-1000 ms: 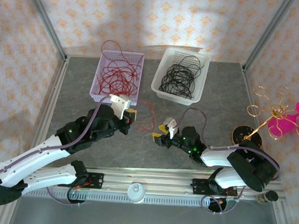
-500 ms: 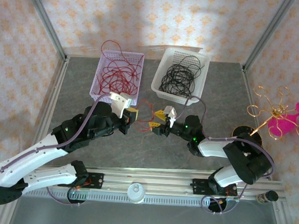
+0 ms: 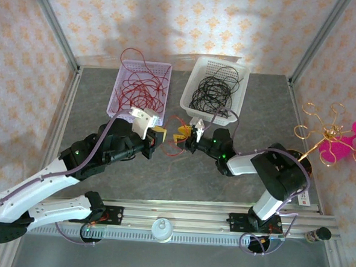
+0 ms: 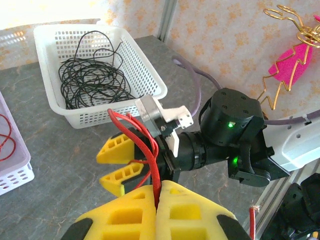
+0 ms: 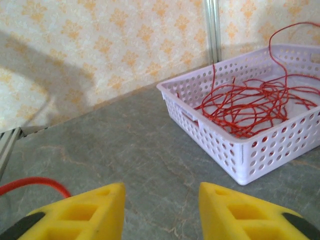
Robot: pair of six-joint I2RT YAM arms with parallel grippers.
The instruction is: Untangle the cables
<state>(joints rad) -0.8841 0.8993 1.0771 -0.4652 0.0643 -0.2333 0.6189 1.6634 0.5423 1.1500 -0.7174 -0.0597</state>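
One red wire (image 4: 151, 155) to go, above the tabletop (image 3: 181, 176): your left claw (image 4: 157, 197) pinches it, and your right claw (image 5: 161, 200) gapes alongside. Red wires (image 3: 141, 92) fill the lilac basket (image 3: 114, 99), black wires (image 3: 212, 94) the white basket (image 3: 203, 112).

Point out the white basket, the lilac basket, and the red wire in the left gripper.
white basket (image 3: 203, 114): top external view, near wall.
lilac basket (image 5: 250, 155): right wrist view, perforated front wall.
red wire (image 4: 157, 172): left wrist view, upright stretch of the strand.
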